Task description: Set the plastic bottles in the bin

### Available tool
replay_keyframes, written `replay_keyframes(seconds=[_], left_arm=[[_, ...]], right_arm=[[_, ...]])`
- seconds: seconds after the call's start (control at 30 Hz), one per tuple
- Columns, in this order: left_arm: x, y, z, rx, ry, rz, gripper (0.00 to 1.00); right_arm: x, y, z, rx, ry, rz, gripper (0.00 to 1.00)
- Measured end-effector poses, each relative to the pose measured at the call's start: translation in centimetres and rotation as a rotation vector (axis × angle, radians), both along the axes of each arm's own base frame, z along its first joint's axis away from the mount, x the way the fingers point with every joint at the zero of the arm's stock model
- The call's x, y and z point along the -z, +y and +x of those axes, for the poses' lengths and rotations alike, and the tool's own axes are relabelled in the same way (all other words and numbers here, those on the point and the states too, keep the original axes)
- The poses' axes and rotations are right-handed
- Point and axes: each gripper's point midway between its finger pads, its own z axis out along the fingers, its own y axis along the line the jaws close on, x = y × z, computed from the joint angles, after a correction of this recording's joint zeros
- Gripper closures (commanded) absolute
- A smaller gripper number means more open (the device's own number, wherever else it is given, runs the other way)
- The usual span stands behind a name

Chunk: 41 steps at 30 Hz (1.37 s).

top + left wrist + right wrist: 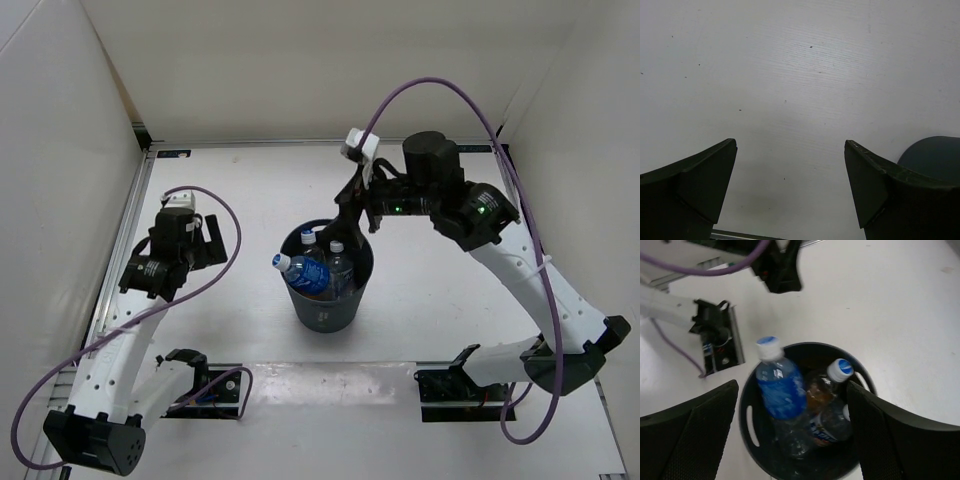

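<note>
**Asker:** Where are your pincers right now?

**Me:** My right pincer point(791, 384) hangs directly over the bin point(746, 416). Its two fingers are spread wide and there is nothing between them. My left pincer point(790, 144) is spread just as wide and is also empty. It points down at the bare white worktop point(800, 75), off to the left of the bin. In my left wrist view, only a dark curved sliver of the bin shows at the right edge.

**Asker:** And the bottles?

**Me:** They are inside the bin, which stands upright near the middle of the worktop, between my two arms. The blue-labelled bottle point(781, 390) leans toward the bin's left side, and its white cap pokes up above the rim. Just beside it is the orange bottle point(816, 392), which has a white-and-blue cap. Lower down on the right lies the clear bottle with the white-blue label point(827, 426), touching the orange one.

**Asker:** What about the plain clear one?

**Me:** I cannot tell. There is clear plastic low in the bin under the blue-labelled bottle, but it is too blurred for me to say whether it is a separate bottle.
</note>
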Motion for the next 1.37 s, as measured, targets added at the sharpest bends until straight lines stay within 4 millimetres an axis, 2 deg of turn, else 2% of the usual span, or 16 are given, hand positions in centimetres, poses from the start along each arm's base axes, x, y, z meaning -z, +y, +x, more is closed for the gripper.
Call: replay_keyframes(seconds=[0.07,0.13,0.2,0.3,0.4,0.5,0.57,0.63,0.67,0.73,0.97,1.1,1.27,1.37], left_arm=[[0.2,0.2,-0.4,-0.006,0.003,0.000,0.01],[0.3,0.4,-0.6,-0.012,0.009,0.002,0.01],[0.4,0.5,-0.6,-0.016,0.012,0.002,0.01],[0.4,0.7,-0.6,-0.020,0.014,0.003,0.01],[0.4,0.8,-0.6,-0.027,0.015,0.003,0.01],[0.5,1.0,-0.6,-0.033,0.018,0.003,0.01],[0.5,1.1,-0.7,-0.040,0.021,0.003,0.01],[0.6,1.3,-0.7,-0.047,0.023,0.004,0.01],[0.6,1.5,-0.7,-0.052,0.024,0.004,0.01],[1.0,1.9,-0.8,-0.073,0.033,0.000,0.01],[3.0,4.8,-1.3,-0.231,0.089,-0.028,0.01],[4.1,6.1,-1.9,-0.311,0.102,-0.049,0.01],[4.2,6.6,-2.4,-0.314,0.052,-0.042,0.01],[4.0,6.7,-2.7,-0.298,0.020,-0.027,0.01]], right_arm=[[-0.2,-0.7,1.7,0.077,-0.007,0.002,0.10],[-0.3,-2.3,4.5,0.208,0.005,0.000,0.10],[0.1,-4.6,7.7,0.360,0.024,-0.009,0.10],[1.5,-9.9,13.1,0.613,0.064,-0.038,0.10],[5.1,-15.5,16.7,0.819,0.156,-0.116,0.10],[10.5,-20.3,18.4,0.968,0.354,-0.219,0.10],[13.4,-22.4,18.5,0.999,0.461,-0.233,0.10],[16.3,-25.6,17.4,1.072,0.564,-0.259,0.10],[17.3,-27.5,16.9,1.129,0.601,-0.275,0.10],[18.1,-29.5,16.1,1.201,0.620,-0.301,0.10],[18.7,-33.0,13.1,1.332,0.599,-0.303,0.10],[20.1,-35.0,12.2,1.397,0.623,-0.313,0.10],[21.8,-36.1,11.5,1.427,0.654,-0.337,0.10],[21.9,-36.2,11.6,1.427,0.643,-0.338,0.10]])
